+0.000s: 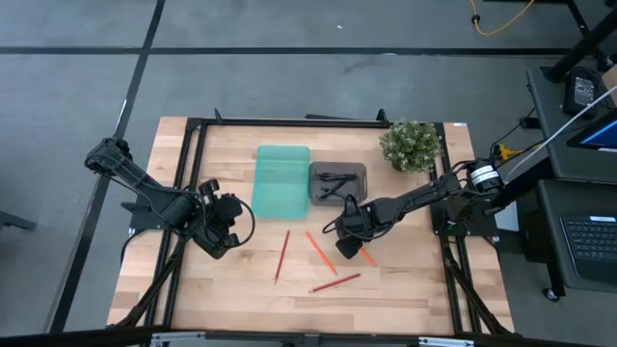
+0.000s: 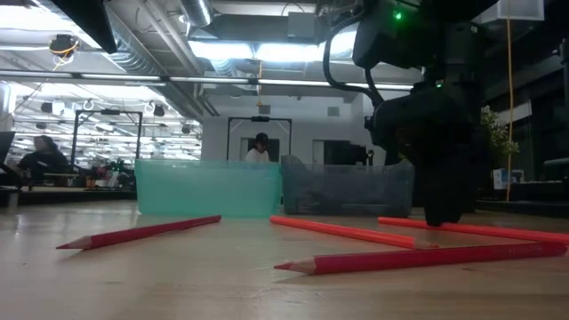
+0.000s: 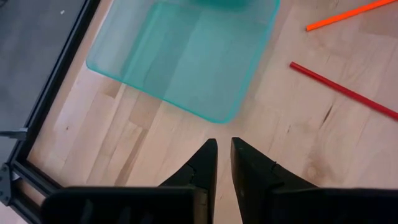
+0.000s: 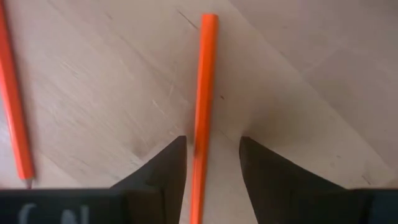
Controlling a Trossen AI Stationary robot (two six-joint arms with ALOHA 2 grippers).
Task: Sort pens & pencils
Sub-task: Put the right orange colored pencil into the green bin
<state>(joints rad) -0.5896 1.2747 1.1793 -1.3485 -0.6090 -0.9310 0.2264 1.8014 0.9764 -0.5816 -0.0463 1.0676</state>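
Note:
My right gripper (image 1: 347, 247) is low over the table in front of the grey tray (image 1: 358, 173). It is open, with its fingers either side of an orange pencil (image 4: 204, 87) that lies flat on the wood. One finger (image 4: 176, 163) stands close beside the pencil; I cannot tell if it touches. Another orange pencil (image 1: 319, 249) and two red pencils (image 1: 281, 255) (image 1: 335, 281) also lie flat on the table. Black pens (image 1: 335, 183) lie in the grey tray. My left gripper (image 1: 228, 229) waits, shut and empty, to the left of the teal tray (image 1: 281, 180).
A potted plant (image 1: 411, 145) stands at the far right corner, behind my right arm. The two trays stand side by side at the middle back. Black frame rails (image 1: 189, 173) run along the table's left, right and far sides. A person (image 2: 259, 147) shows far off in the room.

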